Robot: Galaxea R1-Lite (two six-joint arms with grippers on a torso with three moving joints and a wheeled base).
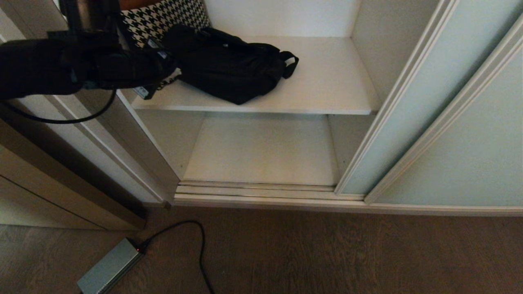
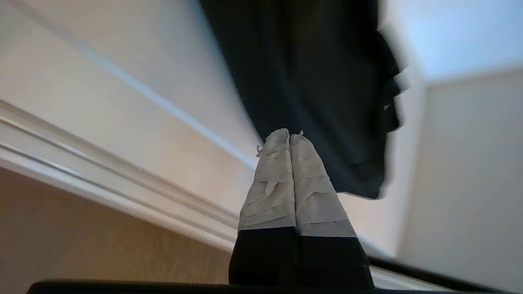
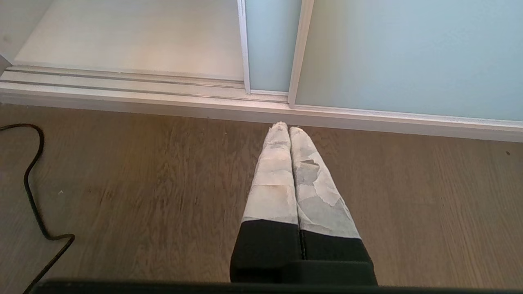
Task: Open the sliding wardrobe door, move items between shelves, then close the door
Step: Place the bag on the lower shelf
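the sliding wardrobe door (image 1: 408, 122) stands pushed to the right, its long axis upright, overlapping the second glass panel (image 1: 470, 155), so the left half of the wardrobe is open. inside, the upper shelf (image 1: 327, 77) lies flat across the width and carries a black bag (image 1: 229, 65) on its left part, with a houndstooth bag (image 1: 163, 18) behind it. the lower shelf (image 1: 261, 151) is bare. the left tool (image 2: 290, 141) is fully closed on nothing, raised near the black bag. the right tool (image 3: 288, 128) is closed too, empty, pointing over the wooden floor (image 3: 143, 171) toward the floor track (image 3: 122, 79).
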